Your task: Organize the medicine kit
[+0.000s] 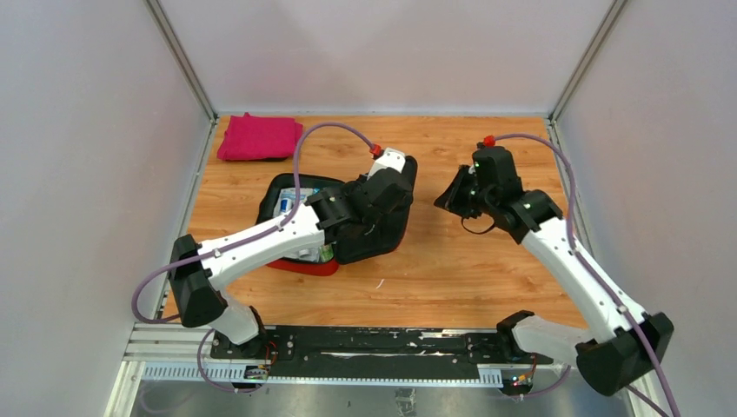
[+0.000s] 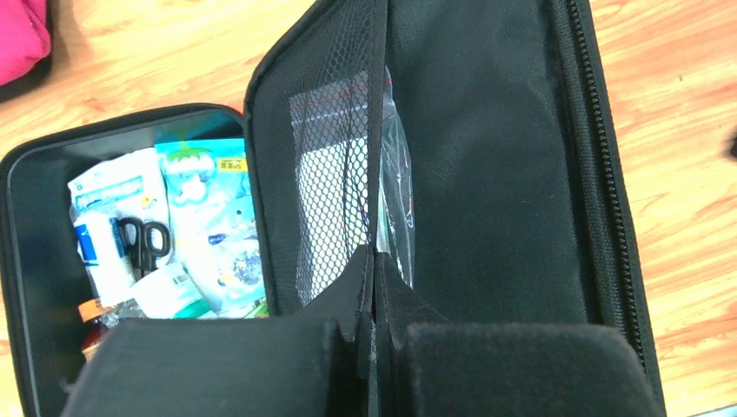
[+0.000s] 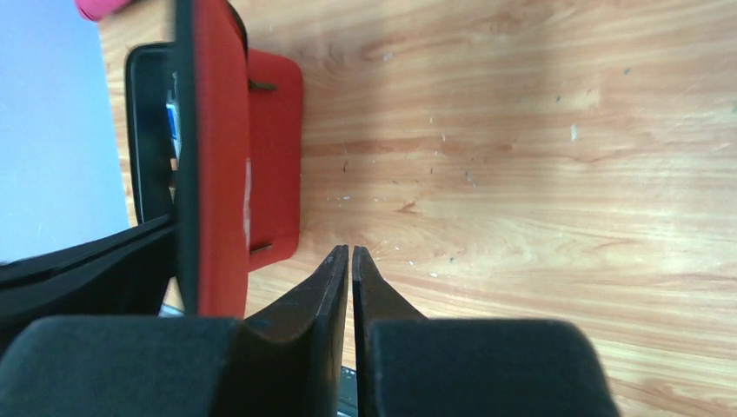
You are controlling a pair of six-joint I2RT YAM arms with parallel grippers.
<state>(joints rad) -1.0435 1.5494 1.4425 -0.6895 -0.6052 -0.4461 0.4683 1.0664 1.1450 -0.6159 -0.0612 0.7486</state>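
The red medicine kit (image 1: 304,264) lies open at the table's middle left, its black-lined lid (image 2: 495,174) standing up. My left gripper (image 2: 374,261) is shut on the edge of the lid's mesh pocket (image 2: 335,174), and from above it (image 1: 387,195) sits against the lid. In the kit's base lie white and blue packets (image 2: 204,217) and black scissors (image 2: 143,243). My right gripper (image 1: 448,201) hangs over bare wood to the right of the kit. Its jaws (image 3: 350,252) are together with only a thin slit and nothing between them. The lid's red outside (image 3: 222,174) shows at its left.
A folded pink cloth (image 1: 259,137) lies at the back left corner of the wooden table (image 1: 487,278). Grey walls close the table on three sides. The arms' base rail (image 1: 374,343) runs along the near edge.
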